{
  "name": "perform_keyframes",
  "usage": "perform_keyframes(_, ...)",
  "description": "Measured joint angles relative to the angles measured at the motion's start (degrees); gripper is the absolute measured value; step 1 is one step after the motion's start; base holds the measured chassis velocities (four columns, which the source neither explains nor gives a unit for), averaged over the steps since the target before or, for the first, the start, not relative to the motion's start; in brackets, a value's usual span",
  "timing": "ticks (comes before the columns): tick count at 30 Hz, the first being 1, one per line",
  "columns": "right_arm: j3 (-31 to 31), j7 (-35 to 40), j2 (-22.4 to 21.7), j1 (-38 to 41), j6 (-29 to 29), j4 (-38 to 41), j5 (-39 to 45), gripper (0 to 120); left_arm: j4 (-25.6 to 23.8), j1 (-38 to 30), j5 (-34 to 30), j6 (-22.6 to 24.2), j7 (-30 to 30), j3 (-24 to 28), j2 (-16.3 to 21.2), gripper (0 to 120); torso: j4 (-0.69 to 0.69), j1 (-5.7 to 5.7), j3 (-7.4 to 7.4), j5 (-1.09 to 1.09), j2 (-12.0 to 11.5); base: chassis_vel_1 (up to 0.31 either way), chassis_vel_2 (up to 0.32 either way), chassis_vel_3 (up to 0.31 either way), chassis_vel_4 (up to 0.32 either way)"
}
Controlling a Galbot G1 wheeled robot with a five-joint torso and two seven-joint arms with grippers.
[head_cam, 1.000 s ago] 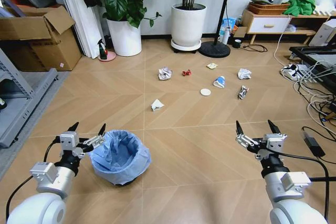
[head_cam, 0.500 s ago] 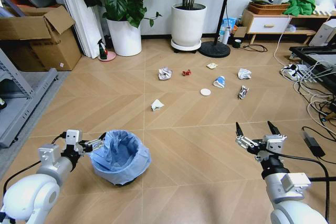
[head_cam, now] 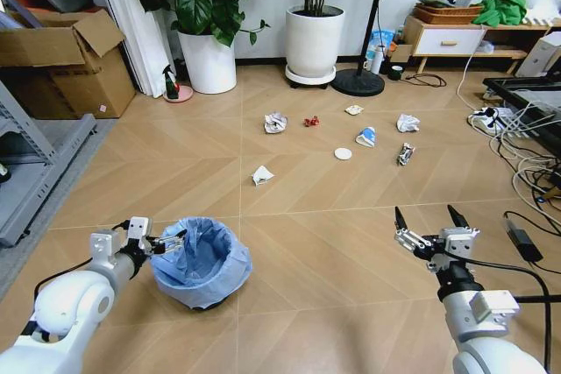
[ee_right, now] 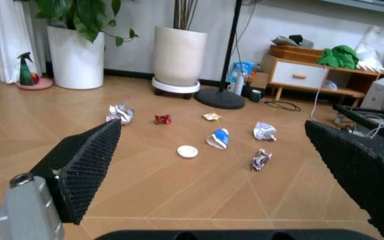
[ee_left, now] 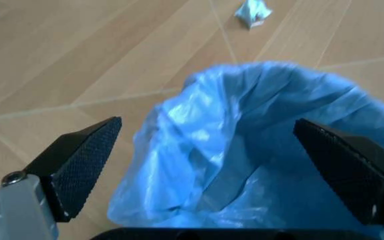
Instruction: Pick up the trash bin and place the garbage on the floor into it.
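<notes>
Left pincer [head_cam: 166, 241], spread wide, straddles the trash bin [head_cam: 202, 262] rim.

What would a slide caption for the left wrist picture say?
Open left hand poised at the rim of the trash bin, one scrap of garbage on the floor beyond.

Chevron wooden floor [head_cam: 351, 251], blue-lined trash bin [head_cam: 201, 262] near, scattered garbage [head_cam: 344, 153] beyond, white planters [head_cam: 314, 41] at wall

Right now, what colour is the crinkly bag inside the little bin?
Light blue. The bag lining the trash bin shows best in the left wrist view.
</notes>
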Motion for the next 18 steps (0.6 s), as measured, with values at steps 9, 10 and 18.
perform_keyframes(9,0.07,0.09,0.11,-0.12,0.08,-0.07,0.02,100,4.64,-2.00,0.24,1.25,0.63,1.04,-0.26,100,0.00,0.00,0.00,0.00,0.00,0.000,0.000,0.000,0.000)
perform_keyframes(10,0.06,0.15,0.12,-0.20,0.13,-0.07,0.02,100,5.68,-2.37,0.25,1.35,0.67,1.25,-0.35,100,0.00,0.00,0.00,-0.01,0.00,0.000,0.000,0.000,0.000)
perform_keyframes(18,-0.08,0.25,0.18,-0.38,0.23,-0.08,0.02,100,8.53,-3.07,0.22,2.15,1.06,1.76,-0.17,100,0.00,0.00,0.00,-0.01,0.00,0.000,0.000,0.000,0.000)
